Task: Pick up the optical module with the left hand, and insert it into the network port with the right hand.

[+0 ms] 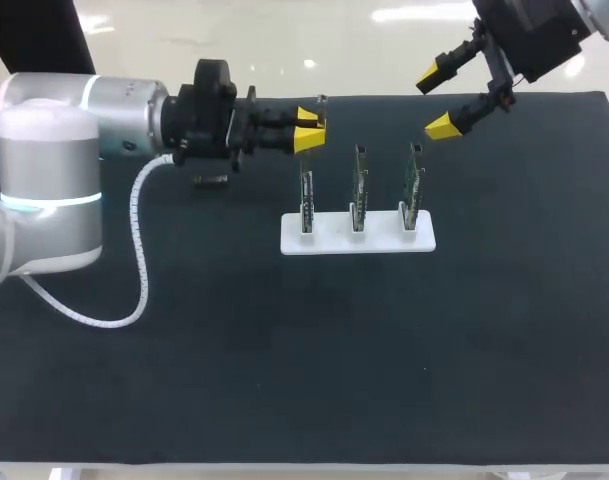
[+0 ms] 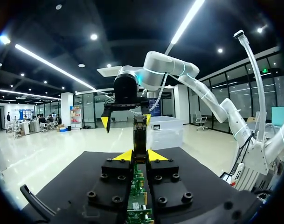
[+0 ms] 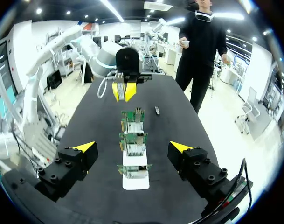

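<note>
Black tabletop (image 1: 284, 380), wide and dark, and out in the middle of it a white flat rack (image 1: 357, 242) with three green circuit boards (image 1: 359, 185) standing upright in a row. The left arm comes in level from the side, and its left claw (image 1: 306, 130) hangs just above and behind the board at the rack's left end. Fingers pinched close together there, and the left wrist view shows why: a slim dark optical module (image 2: 140, 133) is gripped between the two yellow tips, sticking out past them, with a green board edge showing underneath between the fingers. Over on the other side, the right claw (image 1: 436, 100) is up at the far edge of the tabletop, above and beyond the rack's right end, fingers spread wide with nothing between them. From its own wrist camera the row of boards runs straight ahead, towards the left claw at the far end. One more thing: a small dark oblong piece (image 1: 211, 181) lies flat on the tabletop under the left arm, well apart from the rack.
</note>
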Robot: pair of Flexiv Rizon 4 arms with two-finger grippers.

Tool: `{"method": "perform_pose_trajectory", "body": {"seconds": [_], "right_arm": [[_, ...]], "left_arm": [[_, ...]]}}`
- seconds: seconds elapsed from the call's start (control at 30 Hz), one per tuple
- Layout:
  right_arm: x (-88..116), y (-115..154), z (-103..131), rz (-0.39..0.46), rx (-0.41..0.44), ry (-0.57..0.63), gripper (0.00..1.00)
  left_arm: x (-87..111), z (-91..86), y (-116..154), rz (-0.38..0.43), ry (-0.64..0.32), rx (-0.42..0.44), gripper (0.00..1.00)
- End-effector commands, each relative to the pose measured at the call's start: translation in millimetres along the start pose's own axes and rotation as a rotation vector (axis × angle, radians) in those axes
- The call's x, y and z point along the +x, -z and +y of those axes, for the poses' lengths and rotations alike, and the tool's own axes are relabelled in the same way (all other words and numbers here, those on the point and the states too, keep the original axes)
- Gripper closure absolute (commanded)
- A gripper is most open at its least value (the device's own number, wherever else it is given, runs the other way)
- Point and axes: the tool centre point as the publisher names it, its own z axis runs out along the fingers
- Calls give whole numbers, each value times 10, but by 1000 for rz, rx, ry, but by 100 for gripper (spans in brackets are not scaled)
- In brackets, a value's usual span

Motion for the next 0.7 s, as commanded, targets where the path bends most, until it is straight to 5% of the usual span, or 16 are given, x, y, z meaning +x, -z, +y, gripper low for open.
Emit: {"method": "perform_pose_trajectory", "body": {"seconds": [0.03, 0.27, 0.7], "right_arm": [[-149, 43, 74, 14, 17, -32, 0], [-453, -181, 230, -3, 114, -82, 0], [-868, -448, 286, 7, 94, -55, 0]], "left_arm": [[4, 10, -5, -1, -1, 1, 100], [4, 10, -5, -1, -1, 1, 100], [4, 10, -5, -1, -1, 1, 100]]}}
